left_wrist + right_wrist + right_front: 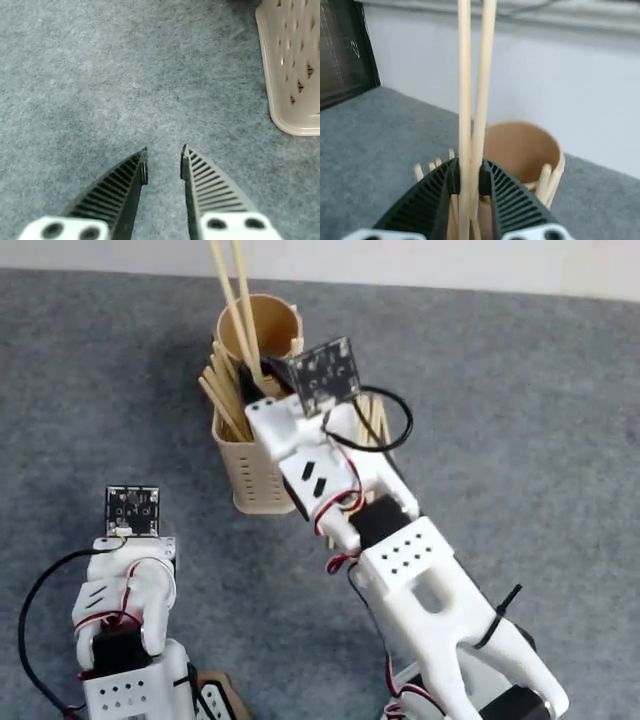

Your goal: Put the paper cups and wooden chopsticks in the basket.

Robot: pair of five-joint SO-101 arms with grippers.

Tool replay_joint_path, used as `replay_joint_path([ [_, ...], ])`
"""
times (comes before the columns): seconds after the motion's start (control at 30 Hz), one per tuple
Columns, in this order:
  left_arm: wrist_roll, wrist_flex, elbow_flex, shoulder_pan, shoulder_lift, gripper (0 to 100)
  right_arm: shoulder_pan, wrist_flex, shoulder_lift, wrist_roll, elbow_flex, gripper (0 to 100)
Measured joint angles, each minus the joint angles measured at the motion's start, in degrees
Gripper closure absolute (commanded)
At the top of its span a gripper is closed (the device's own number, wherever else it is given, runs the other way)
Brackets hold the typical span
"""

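Note:
A beige perforated basket (248,475) stands at the table's middle, with a brown paper cup (262,328) and several wooden chopsticks (222,390) upright in it. My right gripper (469,181) is over the basket, shut on a pair of chopsticks (472,90) that stick up past the cup (520,150); in the high view that pair (233,300) rises above the basket. My left gripper (164,162) hovers open over bare carpet at the front left, with the basket's corner (295,70) off to one side. The left arm (125,590) sits low in the high view.
Grey carpet (520,420) covers the table. A black cable (395,415) loops from the right arm beside the basket. A pale wall and a dark panel (342,50) lie behind the table.

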Motion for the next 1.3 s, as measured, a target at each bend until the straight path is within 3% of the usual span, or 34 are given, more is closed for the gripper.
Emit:
replay_joint_path([
  [0.2, 0.0, 0.0, 0.0, 0.0, 0.0, 87, 0.0, -1.1, 0.0, 0.0, 5.1, 98.5],
  [0.4, 0.0, 0.0, 0.1, 0.0, 0.0, 87, 0.0, 0.0, 0.0, 0.0, 5.8, 87.1],
  [0.77, 0.0, -0.6, 0.1, 0.0, 0.0, 87, 1.2, 18.8, -10.7, 0.0, -1.8, 87.2],
  [0.97, 0.0, -0.6, 0.1, 0.0, 0.0, 87, 8.7, 43.2, -18.9, 4.6, -11.3, 87.2],
  [1.13, 0.0, -0.6, 0.1, 0.0, 0.0, 87, 16.9, 61.8, -15.5, 10.2, -15.1, 86.8],
  [1.3, 0.0, -0.6, 0.1, 0.0, 0.0, 87, 19.3, 61.9, -3.8, 13.4, -8.0, 86.7],
])
